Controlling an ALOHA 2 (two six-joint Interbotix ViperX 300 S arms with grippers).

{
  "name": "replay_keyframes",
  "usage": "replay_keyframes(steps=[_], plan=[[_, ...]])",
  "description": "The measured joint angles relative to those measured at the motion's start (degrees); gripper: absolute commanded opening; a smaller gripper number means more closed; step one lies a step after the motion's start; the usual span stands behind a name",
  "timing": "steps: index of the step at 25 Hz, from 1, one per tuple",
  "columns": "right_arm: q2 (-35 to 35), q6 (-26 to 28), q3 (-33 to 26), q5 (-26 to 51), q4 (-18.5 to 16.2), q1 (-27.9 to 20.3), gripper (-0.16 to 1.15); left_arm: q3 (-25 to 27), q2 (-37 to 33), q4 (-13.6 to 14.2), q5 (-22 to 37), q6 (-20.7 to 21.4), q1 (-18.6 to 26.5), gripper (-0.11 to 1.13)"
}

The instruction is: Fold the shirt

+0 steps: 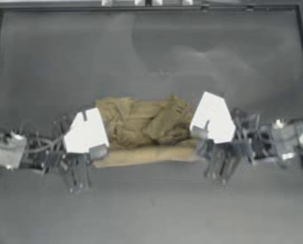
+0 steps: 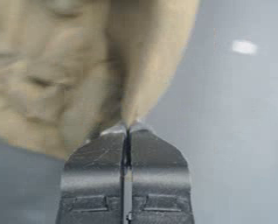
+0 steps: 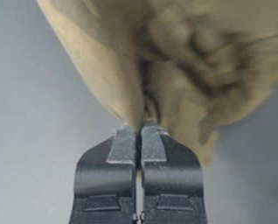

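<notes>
Dark grey table (image 1: pixel 147 57), matte, framed by a raised rim. No legible writing. Shirt (image 1: pixel 144 126) bunched at centre. Left gripper (image 2: pixel 128 127) pinched closed on its left edge; right gripper (image 3: pixel 137 127) clamped on its right edge.

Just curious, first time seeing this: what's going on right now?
Left gripper and right gripper both shut on shirt. Shirt bunched mid-table. Nothing in the way.

One camera looks straight down on the dark table (image 1: pixel 151 57), the shirt (image 1: pixel 144 126) near its middle. Each wrist camera looks closely along its own gripper, and both share that shirt (image 2: pixel 77 65) (image 3: pixel 182 57) from opposite ends.
</notes>
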Motion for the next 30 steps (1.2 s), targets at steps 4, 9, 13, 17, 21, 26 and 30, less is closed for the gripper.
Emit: replay_keyframes(steps=[4, 9, 13, 17, 21, 26, 30], plan=[[-0.18, -0.35, 0.79, -1.85, -0.09, -3.43, 0.07, 1.76, -1.85, 0.00, -2.99, 0.26, 3.52, 0.05], [-0.18, -0.79, 1.58, -3.52, -0.09, -6.86, 0.07, 2.37, -2.90, 0.00, -3.87, 1.67, 7.38, 0.05], [0.09, -1.32, 2.37, -4.13, -0.18, -9.67, 0.07, 2.90, -2.81, -0.09, -3.96, 3.87, 10.90, 0.05], [2.11, -1.41, 3.08, -6.15, -1.41, -12.66, 0.07, 3.08, 0.70, -0.26, -4.39, 6.33, 14.85, 0.04], [5.10, -1.41, 3.16, -8.44, -2.55, -15.38, 0.07, 2.90, 3.87, -0.35, -5.80, 8.17, 17.49, 0.04], [8.79, -2.37, 2.99, -10.11, -3.08, -18.19, 0.07, 2.55, 6.68, -0.35, -6.86, 10.37, 20.21, 0.04], [11.43, -2.64, 2.72, -11.34, -3.16, -19.86, 0.07, 1.76, 9.58, -0.35, -6.94, 12.13, 21.80, 0.04]])
